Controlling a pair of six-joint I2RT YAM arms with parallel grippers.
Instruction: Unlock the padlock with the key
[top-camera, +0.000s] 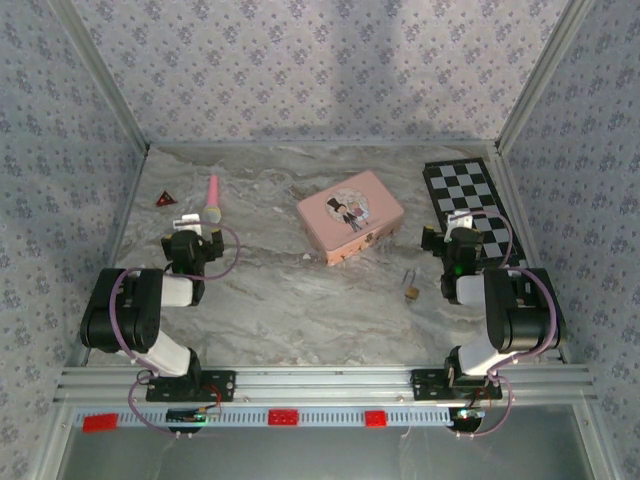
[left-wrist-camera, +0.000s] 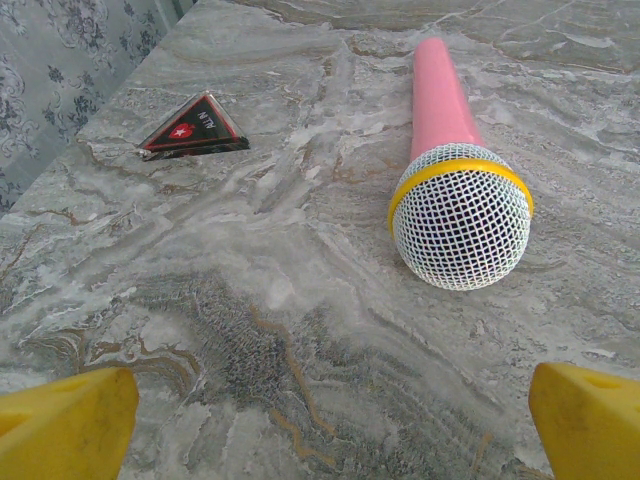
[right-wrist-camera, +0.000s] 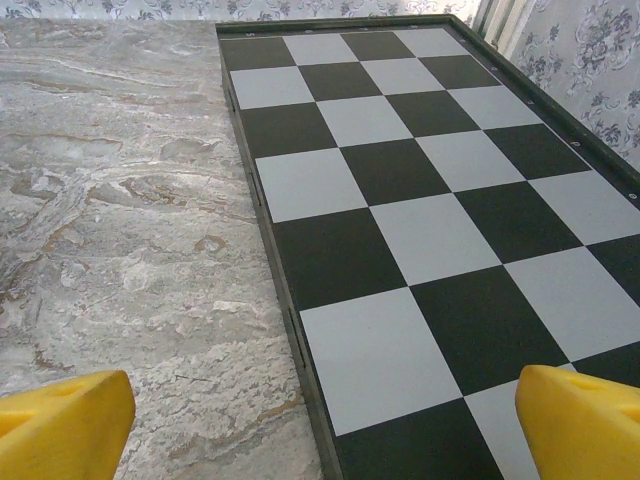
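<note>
The padlock (top-camera: 411, 294) and key (top-camera: 408, 276) — too small to tell whether they touch; the chessboard (right-wrist-camera: 430, 230) runs past the picture's edge.

1. I count one padlock (top-camera: 411, 294).
2. One key (top-camera: 407, 275), small from my overhead view.
3. One pink tin (top-camera: 350, 215).
4. One microphone (left-wrist-camera: 458, 190).
5. One chessboard (right-wrist-camera: 420, 200).
6. One red-and-black triangle (left-wrist-camera: 195, 128).
7. Two arms: left arm (top-camera: 135, 310), right arm (top-camera: 515, 310).
8. Two claws: left claw (left-wrist-camera: 320, 425), right claw (right-wrist-camera: 320, 425).
9. One counter (top-camera: 300, 310).

The table (top-camera: 270, 300) looks smooth marble, the padlock (top-camera: 411, 294) brassy
</note>
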